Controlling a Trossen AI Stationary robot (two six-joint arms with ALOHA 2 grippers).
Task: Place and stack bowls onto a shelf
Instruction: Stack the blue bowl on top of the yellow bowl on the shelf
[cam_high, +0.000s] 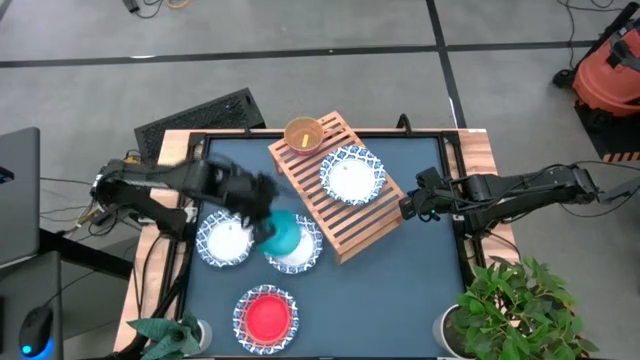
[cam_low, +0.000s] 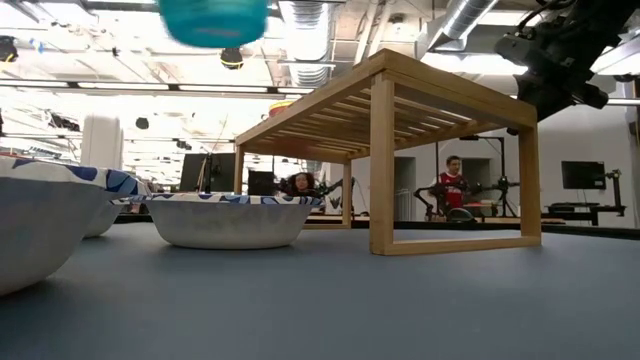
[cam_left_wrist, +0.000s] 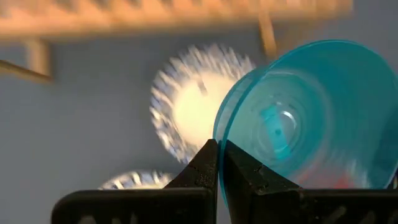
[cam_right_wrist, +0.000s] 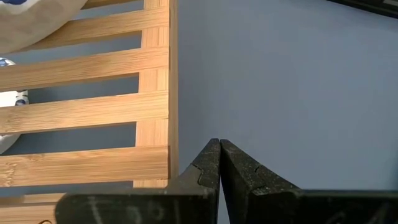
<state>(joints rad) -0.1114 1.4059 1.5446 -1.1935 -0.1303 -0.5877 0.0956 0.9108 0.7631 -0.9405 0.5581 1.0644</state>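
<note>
1. Teal bowl (cam_left_wrist: 305, 118): thin plastic, judged light, stiff and somewhat slick; it hangs tilted in the air over the table, above a white dish (cam_high: 296, 250) and just beside the shelf (cam_high: 350, 215).
2. Left gripper (cam_left_wrist: 219, 163): fingers pinched tight on the bowl's rim. An edge hold like this probably lets so light a bowl swing; the rim is the only practical place to take it.
3. Shelf: already carries a yellow bowl (cam_high: 302, 134) and a patterned dish (cam_high: 351, 175).
4. Table (cam_high: 400, 290): holds another white dish (cam_high: 224, 241) and a red bowl (cam_high: 266, 316) sitting in a dish.
5. Right gripper (cam_right_wrist: 219, 163): closed and empty, waiting near the shelf's edge.
</note>
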